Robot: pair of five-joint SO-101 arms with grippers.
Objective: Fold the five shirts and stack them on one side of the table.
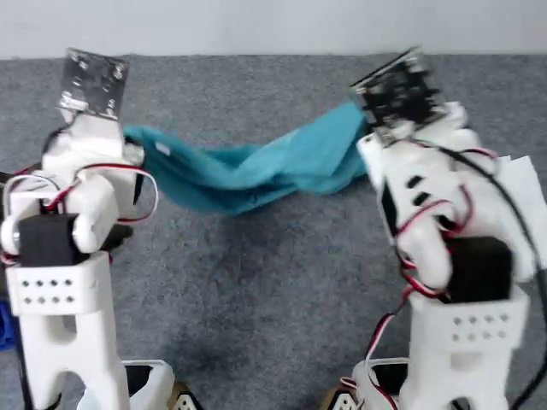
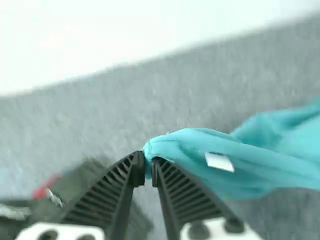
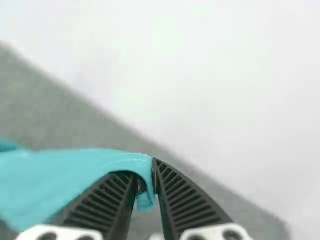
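High view shows the shirt (image 1: 256, 171) strung between my two arms, its twisted middle sagging toward the grey surface (image 1: 273, 299). My left fingers (image 2: 122, 185) pinch one end, beside the white tag (image 2: 219, 161). My right fingers (image 3: 177, 192) pinch the opposite end. Holding both ends should, I judge, allow me to spread it flat for folding.

Grey, felt-like cover over the table (image 1: 273, 282). Plain white wall (image 1: 256, 26) right behind its far edge, bkgd w/ soft, even light across it.
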